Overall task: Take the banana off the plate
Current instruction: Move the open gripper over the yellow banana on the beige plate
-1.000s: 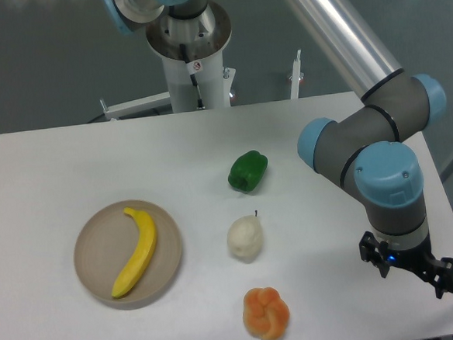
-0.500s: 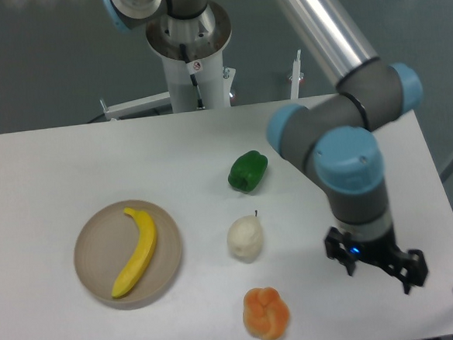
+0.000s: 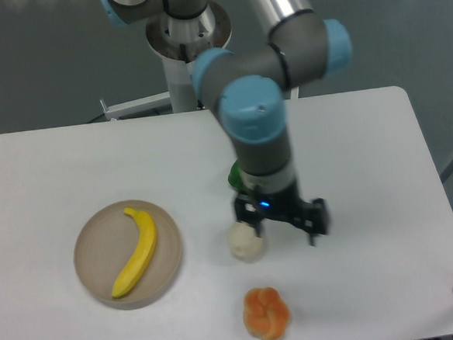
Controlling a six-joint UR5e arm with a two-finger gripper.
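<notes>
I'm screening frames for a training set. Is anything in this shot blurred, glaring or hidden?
Fixed camera view: even, soft lighting with faint shadows; the banana and plate are sharp. The arm's metal tube shows a bright highlight, and the gripper looks slightly smeared. The arm hides most of the green pepper and part of the pear.

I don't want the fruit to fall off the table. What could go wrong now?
The gripper is still high above the table, but if it comes down too soon on its way to the banana it might bump the pear and send it rolling. The banana also lies slanted on the plate, so a gripper turned the wrong way could slip off it or shove the plate.
</notes>
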